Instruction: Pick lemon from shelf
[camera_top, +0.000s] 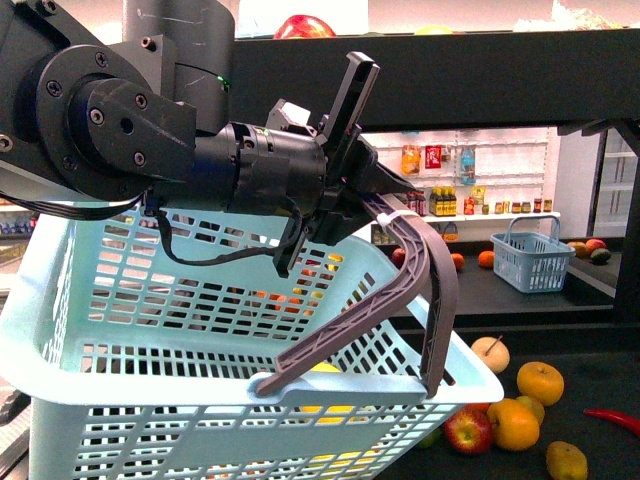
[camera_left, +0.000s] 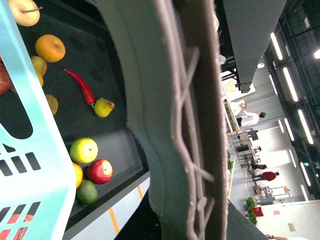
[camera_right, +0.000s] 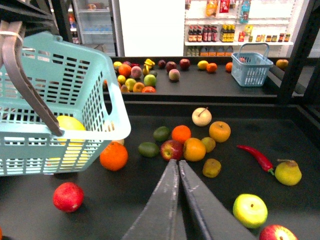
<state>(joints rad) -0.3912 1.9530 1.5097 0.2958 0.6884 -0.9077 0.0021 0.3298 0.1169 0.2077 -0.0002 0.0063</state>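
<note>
One round yellow lemon (camera_right: 70, 124) looks picked, inside the pale-blue plastic basket (camera_right: 114, 100) below the left gripper (camera_top: 385, 195), clamped on its grey handle (camera_top: 440, 290); right gripper (camera_right: 177, 164) jaws together, empty.

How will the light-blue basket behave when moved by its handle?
The basket is slotted plastic, so probably light. Gripped only at its handle by the left gripper, it would likely swing. The yellow fruit inside may roll.

Basket (camera_top: 150, 330): cut off at front view's left and bottom edges.
Yellow fruit (camera_top: 323, 368) inside: mostly hidden by basket wall.
Handle (camera_left: 170, 125): blurred, fills left wrist view.
Shelf (camera_top: 480, 70): top tier's contents mostly behind its edge.
</note>
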